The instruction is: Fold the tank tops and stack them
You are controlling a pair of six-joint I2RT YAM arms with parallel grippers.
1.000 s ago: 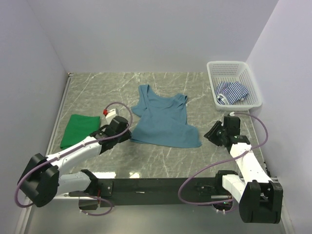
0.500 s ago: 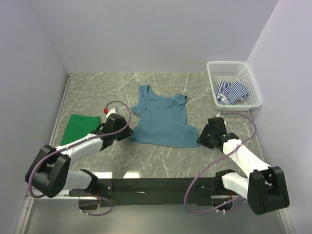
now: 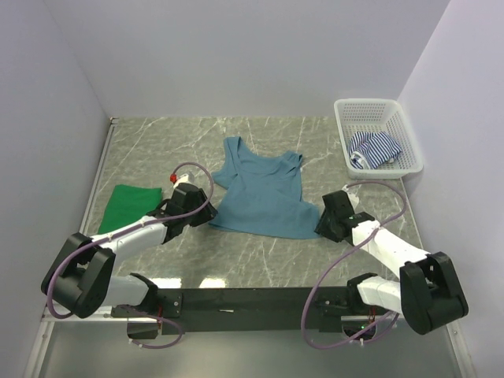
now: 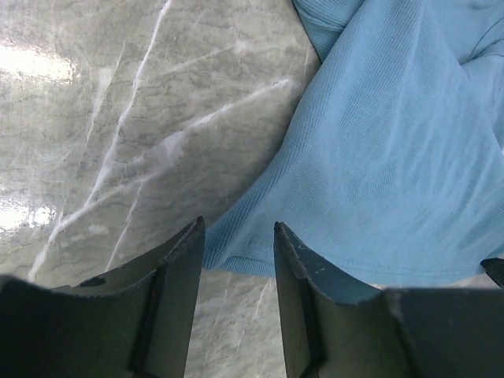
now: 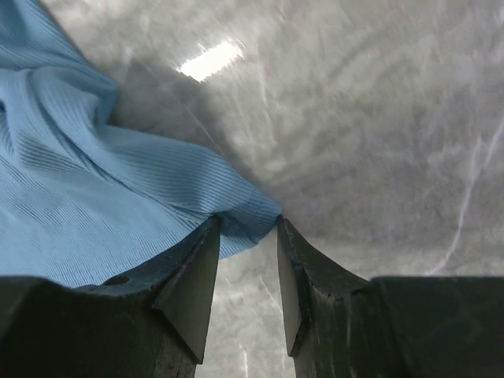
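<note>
Gleaming marble table (image 3: 260, 264), teal top (image 3: 264, 197), lilac walls (image 3: 236, 55)

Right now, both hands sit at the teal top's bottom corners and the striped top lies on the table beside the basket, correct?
No: the striped top lies inside the basket, not beside it on the table; the top external view shows that. The rest is right.

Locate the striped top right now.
In the top view, the striped top lies crumpled inside the white basket at the far right corner of the table, beside the right wall.
</note>
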